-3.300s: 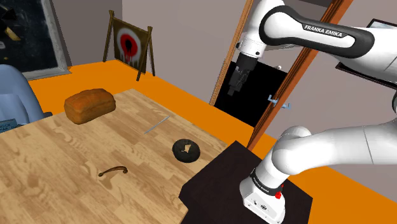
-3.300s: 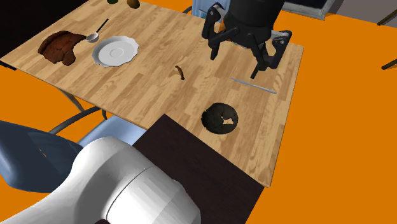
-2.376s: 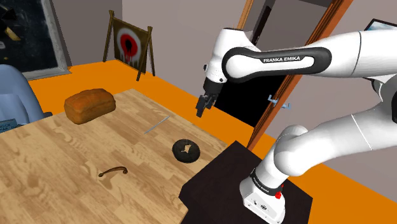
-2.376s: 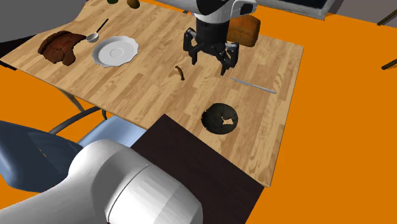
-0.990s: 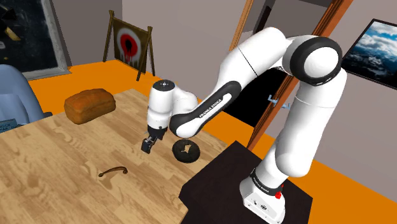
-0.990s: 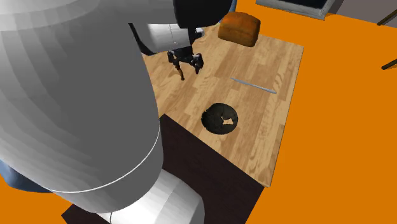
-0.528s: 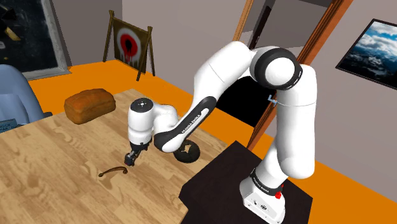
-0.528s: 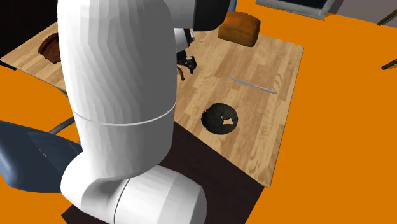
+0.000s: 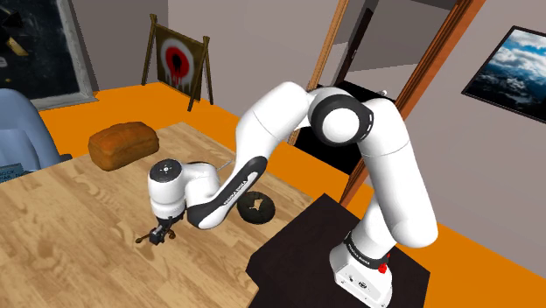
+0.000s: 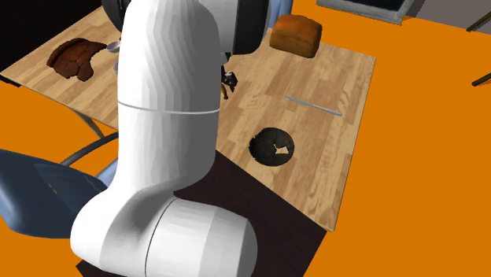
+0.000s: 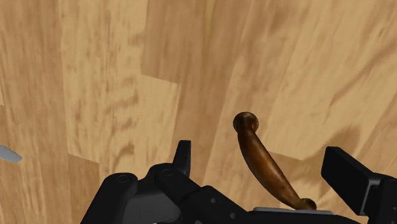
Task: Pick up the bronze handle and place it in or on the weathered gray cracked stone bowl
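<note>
Pale wooden desk [image 11: 95,76] carries the curved bronze-brown handle [image 11: 257,156]; we judge it rigid, light, slick, best pinched mid-arch; our black pincer [image 9: 160,234] straddles it, released.

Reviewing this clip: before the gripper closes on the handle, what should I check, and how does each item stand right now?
1. Gripper open: ok. The fingers stand apart in the wrist view.
2. Handle between the fingers: ok. It lies flat on the table.
3. Contact with the handle: not ok. A gap shows on each side, so it is not held.
4. Gripper low enough to clasp: cannot tell. The shoulder view puts it right at the tabletop.
5. Bowl ready: ok. It sits upright on the table, uncovered.
</note>
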Tool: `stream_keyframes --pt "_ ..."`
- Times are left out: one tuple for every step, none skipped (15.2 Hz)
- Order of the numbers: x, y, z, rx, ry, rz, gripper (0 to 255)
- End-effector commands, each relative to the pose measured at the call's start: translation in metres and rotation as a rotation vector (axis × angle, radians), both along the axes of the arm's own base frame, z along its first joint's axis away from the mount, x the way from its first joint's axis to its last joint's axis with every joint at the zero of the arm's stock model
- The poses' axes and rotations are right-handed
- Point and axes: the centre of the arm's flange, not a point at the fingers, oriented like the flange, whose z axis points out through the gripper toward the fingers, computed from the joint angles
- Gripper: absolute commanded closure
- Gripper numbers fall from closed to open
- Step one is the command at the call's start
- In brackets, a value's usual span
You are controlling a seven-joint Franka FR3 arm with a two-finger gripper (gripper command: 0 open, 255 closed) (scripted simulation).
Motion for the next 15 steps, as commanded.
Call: stream_keyframes --pt "0.003 0.001 -0.013 -0.002 -0.002 0.001 0" --pt "0.004 0.0 -0.018 -0.002 -0.002 0.001 0" --pt "0.005 -0.001 -0.023 -0.002 -0.002 0.001 0" --pt "0.005 -0.001 -0.028 -0.002 -0.002 0.001 0" --pt "0.006 -0.002 -0.033 -0.002 -0.002 0.001 0" --pt "0.008 -0.003 -0.041 -0.002 -0.002 0.001 0" --pt "0.008 -0.003 -0.041 -0.002 -0.002 0.001 0" --pt "0.008 -0.003 -0.041 -0.002 -0.002 0.001 0" --pt "0.008 -0.003 -0.041 -0.002 -0.002 0.001 0" --pt "0.008 -0.003 -0.041 -0.002 -0.002 0.001 0" --pt "0.008 -0.003 -0.041 -0.002 -0.002 0.001 0" --pt "0.008 -0.003 -0.041 -0.002 -0.002 0.001 0" --pt "0.008 -0.003 -0.041 -0.002 -0.002 0.001 0" --pt "0.008 -0.003 -0.041 -0.002 -0.002 0.001 0" --pt "0.008 -0.003 -0.041 -0.002 -0.002 0.001 255"
